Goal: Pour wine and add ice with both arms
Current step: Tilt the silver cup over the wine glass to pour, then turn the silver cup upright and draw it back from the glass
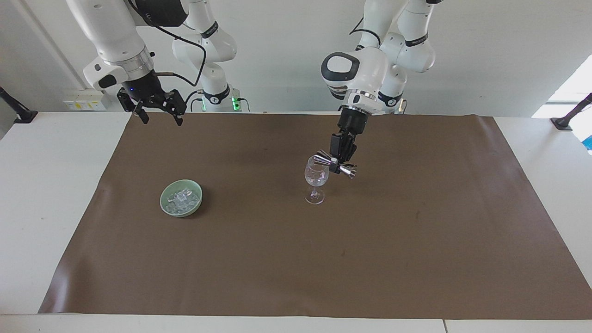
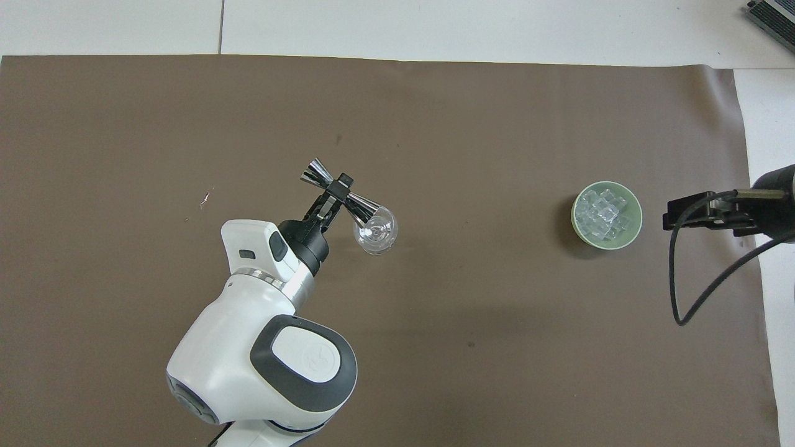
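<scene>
My left gripper (image 1: pixel 339 163) (image 2: pixel 340 189) is shut on a silver double-cone measuring cup (image 1: pixel 348 169) (image 2: pixel 318 171). The cup lies tipped sideways, one end over the rim of the clear stemmed wine glass (image 1: pixel 316 180) (image 2: pixel 375 230) standing mid-mat. The ice (image 1: pixel 181 199) (image 2: pixel 604 213), several clear cubes, fills a pale green bowl (image 1: pixel 165 194) (image 2: pixel 575 218) toward the right arm's end. My right gripper (image 1: pixel 157 115) (image 2: pixel 683 211) hangs open and empty in the air over the middle of the mat's right edge, where the right arm waits.
A brown mat (image 1: pixel 296 259) (image 2: pixel 186 112) covers most of the white table (image 1: pixel 51 185). A black cable (image 2: pixel 674 273) loops from the right wrist. Dark clamps (image 1: pixel 16 111) stand at the table's ends.
</scene>
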You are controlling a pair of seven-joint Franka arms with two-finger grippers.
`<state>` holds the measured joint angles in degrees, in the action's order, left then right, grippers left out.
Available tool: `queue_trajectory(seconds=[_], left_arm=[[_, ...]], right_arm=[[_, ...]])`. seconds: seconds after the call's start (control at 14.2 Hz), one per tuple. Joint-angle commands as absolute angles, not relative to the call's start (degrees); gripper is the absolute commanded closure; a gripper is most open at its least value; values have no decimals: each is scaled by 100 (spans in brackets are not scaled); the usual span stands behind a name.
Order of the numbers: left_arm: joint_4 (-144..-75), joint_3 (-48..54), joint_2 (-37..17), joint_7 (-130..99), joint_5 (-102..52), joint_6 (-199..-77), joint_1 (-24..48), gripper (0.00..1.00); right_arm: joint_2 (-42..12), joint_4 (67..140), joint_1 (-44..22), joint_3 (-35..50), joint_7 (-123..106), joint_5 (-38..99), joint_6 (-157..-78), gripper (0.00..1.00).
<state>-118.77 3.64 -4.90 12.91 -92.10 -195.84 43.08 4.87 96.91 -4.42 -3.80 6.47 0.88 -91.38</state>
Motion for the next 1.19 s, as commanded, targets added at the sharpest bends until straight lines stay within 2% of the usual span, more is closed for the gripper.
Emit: queue_trajectory(seconds=[0.0, 0.49, 0.77, 1.12], left_arm=[[-11777, 290, -554, 1546, -9185, -19767, 4421, 100], [-11742, 316, -554, 1556, -9219, -19749, 4324, 100], [-11751, 316, -492, 1381, -9631, -19249, 4026, 100], [-11786, 316, -422, -57, -9694, -18722, 3630, 100]], right_arm=[[580, 9800, -448, -396, 501, 123, -9202, 0], [580, 9800, -448, -396, 501, 123, -9202, 0], [580, 9800, -448, -396, 492, 123, -9202, 0], [580, 9765, -378, -448, 510, 123, -9228, 0]])
